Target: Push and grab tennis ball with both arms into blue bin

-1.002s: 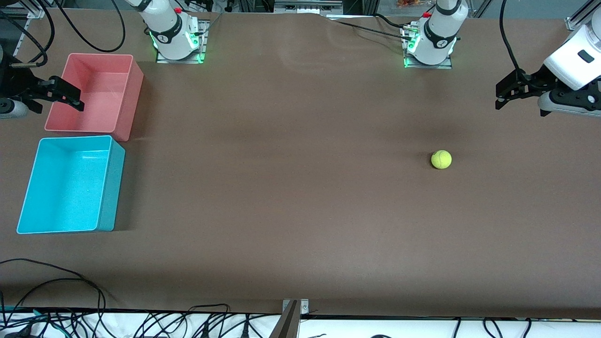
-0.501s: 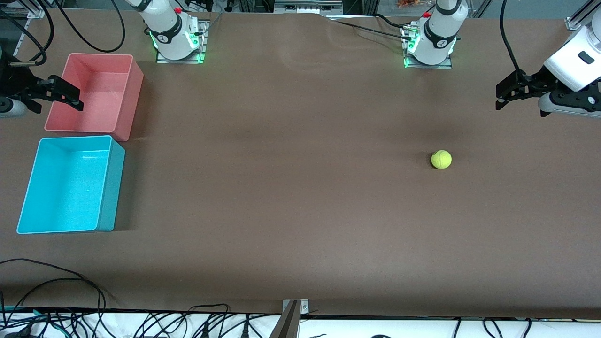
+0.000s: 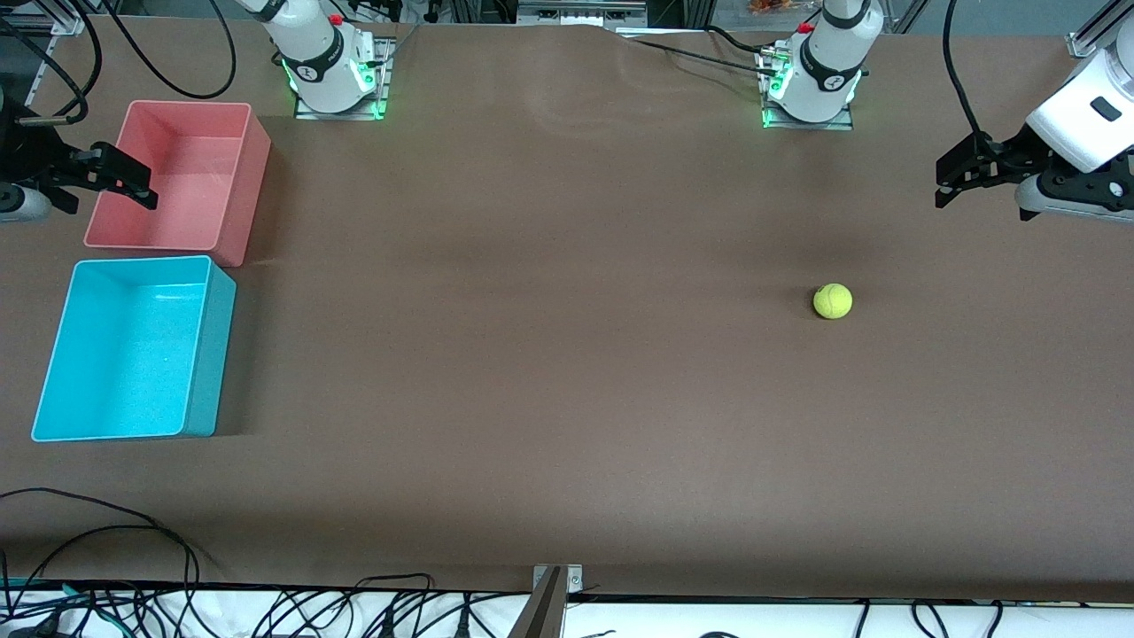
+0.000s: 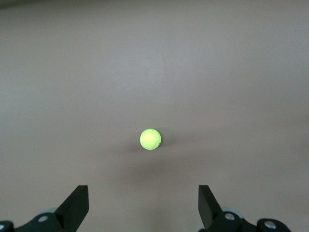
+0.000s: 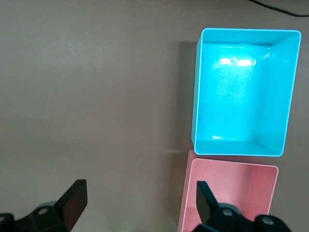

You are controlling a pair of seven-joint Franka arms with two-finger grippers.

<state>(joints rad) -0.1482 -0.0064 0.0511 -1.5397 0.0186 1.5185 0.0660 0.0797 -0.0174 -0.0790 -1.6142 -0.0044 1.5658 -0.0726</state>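
A small fuzzy yellow-green tennis ball (image 3: 833,301) (image 4: 150,139), sitting alone on the brown table (image 3: 549,354), toward the left arm's end. Nothing touching it.

Up in the air near that end, over bare table, the left gripper (image 3: 952,177) (image 4: 143,208). Fingers spread wide apart, with nothing between them. Ball seen straight ahead in the left wrist view, well apart from the fingertips.

At the right arm's end of the table, well apart from the ball, the blue bin (image 3: 53,354) (image 5: 197,92). Bright blue, with smooth walls, nothing inside. Just beside it, and farther from the front camera, a pink bin (image 3: 257,159) (image 5: 186,193), with nothing inside too. Only a thin gap between the two.

High over the table by the inner edge of the pink bin, the right gripper (image 3: 120,182) (image 5: 140,205). Fingers wide open as well, holding nothing. Both bins seen below it in the right wrist view.

Two white arm bases with green lights, the right arm's base (image 3: 332,71) and the left arm's base (image 3: 811,84), along the table edge farthest from the front camera. Black cables (image 3: 133,549) lying by the table edge closest to the front camera.
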